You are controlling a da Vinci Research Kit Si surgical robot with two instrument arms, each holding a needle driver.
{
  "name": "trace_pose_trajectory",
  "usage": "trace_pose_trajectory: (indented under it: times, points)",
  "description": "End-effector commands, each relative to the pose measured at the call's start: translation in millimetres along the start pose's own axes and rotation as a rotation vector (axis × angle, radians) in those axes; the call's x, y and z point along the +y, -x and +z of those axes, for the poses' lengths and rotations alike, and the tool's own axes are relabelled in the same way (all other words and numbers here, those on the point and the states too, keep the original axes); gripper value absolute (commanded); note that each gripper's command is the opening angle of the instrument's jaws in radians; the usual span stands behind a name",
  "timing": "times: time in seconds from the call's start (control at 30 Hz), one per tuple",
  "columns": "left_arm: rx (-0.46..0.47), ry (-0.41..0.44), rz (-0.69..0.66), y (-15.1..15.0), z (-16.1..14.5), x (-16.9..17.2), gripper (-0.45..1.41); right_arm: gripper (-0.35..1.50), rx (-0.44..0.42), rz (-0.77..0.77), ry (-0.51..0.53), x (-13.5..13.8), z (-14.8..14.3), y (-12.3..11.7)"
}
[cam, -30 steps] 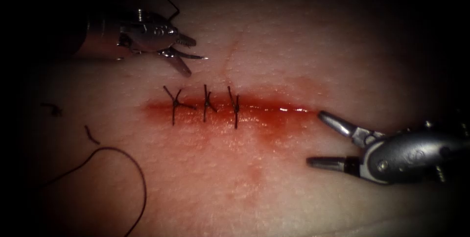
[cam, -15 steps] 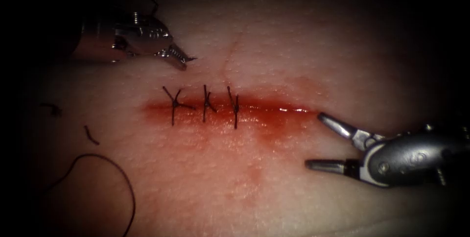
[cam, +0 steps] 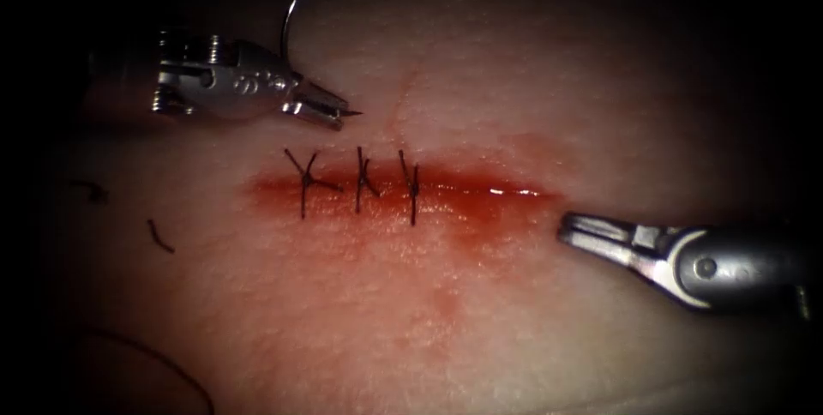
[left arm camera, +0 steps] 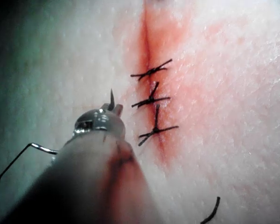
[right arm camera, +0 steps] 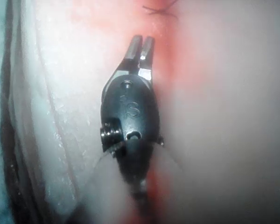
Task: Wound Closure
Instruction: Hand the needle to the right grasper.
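R tool (cam: 573, 231) jaws closed since, empty; L tool (cam: 339, 112) clamps needle (cam: 291, 12), prob near tip; tissue (cam: 531, 81) wet red.

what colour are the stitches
Dark, near black, against the red cut; the three stitches show best in the left wrist view.

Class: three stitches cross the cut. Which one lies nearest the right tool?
The rightmost stitch in the endoscope view: it lies nearest the right tool, with both others to its left.
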Motion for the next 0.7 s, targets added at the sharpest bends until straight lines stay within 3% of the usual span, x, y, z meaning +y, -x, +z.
trace_pose_trajectory:
  times: [0.03,0.13,0.33,0.47,0.5,0.57,0.6,0.63,0.7]
  points:
    - [0.029,-0.012,0.017,-0.3,0.5,-0.4,-0.45,0.36,0.007,0.042,-0.023,-0.3,0.8,0.7]
    - [0.158,-0.067,0.09,-2.6,-0.9,-0.1,-0.45,0.32,0.035,0.155,-0.121,0.6,1.3,0.7]
    - [0.327,-0.087,0.17,-4.7,-1.7,1.0,-0.45,0.46,0.055,0.273,-0.203,1.8,2.3,0.8]
    - [0.446,-0.11,0.284,-5.7,-2.2,1.9,-0.45,0.26,0.067,0.574,-0.212,2.6,3.3,0.4]
    - [0.478,-0.113,0.323,-6.0,-2.3,2.3,-0.45,0.15,0.082,0.616,-0.202,2.9,3.7,0.1]
    - [0.541,-0.11,0.35,-6.5,-2.2,2.8,-0.45,0.15,0.08,0.639,-0.199,3.0,4.0,-0.4]
    - [0.562,-0.109,0.36,-6.6,-2.1,3.1,-0.45,0.26,0.075,0.665,-0.198,3.0,4.3,-0.7]
    - [0.596,-0.102,0.392,-7.0,-1.8,3.7,-0.45,0.59,0.068,0.705,-0.195,3.0,4.7,-1.1]
    - [0.618,-0.095,0.411,-7.3,-1.5,4.1,-0.45,0.79,0.057,0.769,-0.188,3.0,5.2,-1.6]
